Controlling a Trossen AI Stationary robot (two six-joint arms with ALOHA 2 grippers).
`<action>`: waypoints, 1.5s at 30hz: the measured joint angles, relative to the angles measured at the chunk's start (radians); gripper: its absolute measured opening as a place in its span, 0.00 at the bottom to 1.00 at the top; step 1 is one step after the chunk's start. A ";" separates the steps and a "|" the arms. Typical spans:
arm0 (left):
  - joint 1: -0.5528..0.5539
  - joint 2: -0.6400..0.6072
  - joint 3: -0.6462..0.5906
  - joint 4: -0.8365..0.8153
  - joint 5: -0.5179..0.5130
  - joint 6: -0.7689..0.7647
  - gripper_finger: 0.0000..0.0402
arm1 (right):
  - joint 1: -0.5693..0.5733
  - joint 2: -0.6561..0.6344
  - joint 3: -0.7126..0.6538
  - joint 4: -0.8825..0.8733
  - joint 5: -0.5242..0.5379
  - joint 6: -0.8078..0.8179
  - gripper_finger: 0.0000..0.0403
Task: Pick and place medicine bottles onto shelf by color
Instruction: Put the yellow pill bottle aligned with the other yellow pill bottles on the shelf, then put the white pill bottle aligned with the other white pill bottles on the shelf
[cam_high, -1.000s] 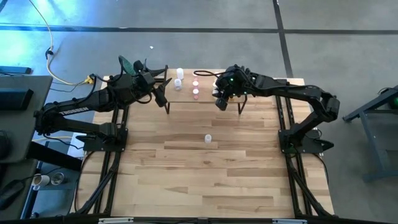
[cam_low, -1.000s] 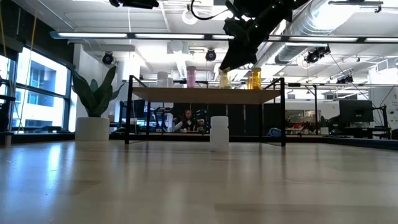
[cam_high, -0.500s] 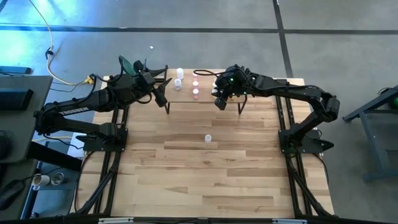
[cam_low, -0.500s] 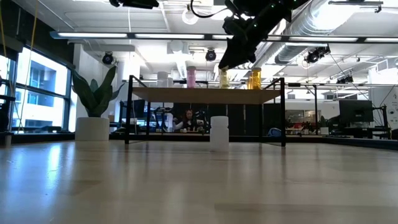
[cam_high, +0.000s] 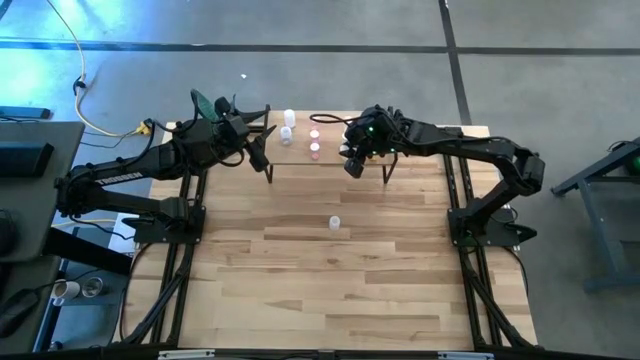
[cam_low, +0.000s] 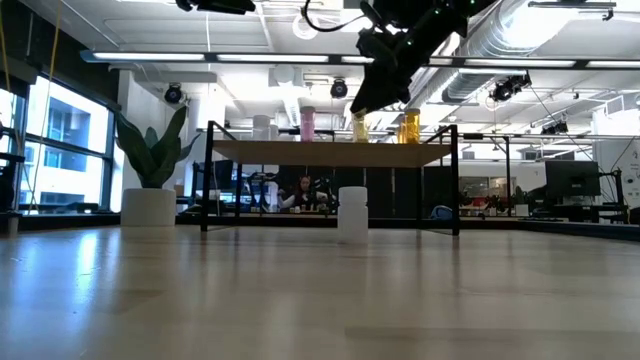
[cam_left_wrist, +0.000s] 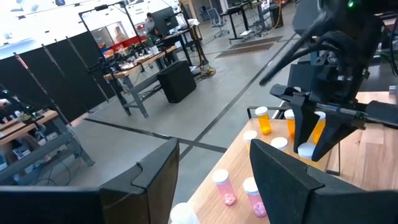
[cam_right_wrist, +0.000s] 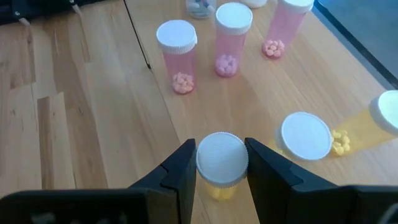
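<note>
Right gripper (cam_right_wrist: 221, 167) over the shelf (cam_low: 330, 152), fingers closed on the white cap of a pale yellow bottle (cam_right_wrist: 221, 163)

Held bottle stands upright among shelf stock: three pink bottles (cam_right_wrist: 177, 56) beyond it, two more yellow bottles (cam_right_wrist: 306, 138) beside it, orange bottles (cam_left_wrist: 263, 119) at the shelf end. One white bottle (cam_high: 334, 223) stands alone on the table (cam_high: 330, 290), well apart from the shelf. Left gripper (cam_high: 258, 152) waits by the shelf's left end, fingers apart, holding nothing

Overhead, table-level, two wrist views share shelf (cam_high: 318, 140).
</note>
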 joint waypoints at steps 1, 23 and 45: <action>0.000 0.000 0.000 0.000 0.000 0.000 0.47 | 0.002 0.003 0.000 0.004 0.000 0.000 0.27; 0.000 0.000 0.000 -0.022 0.001 0.025 0.47 | 0.003 0.003 0.000 -0.009 0.047 -0.002 0.33; 0.000 0.000 0.000 -0.022 -0.001 0.019 0.47 | 0.004 -0.066 0.000 -0.025 0.049 0.027 0.38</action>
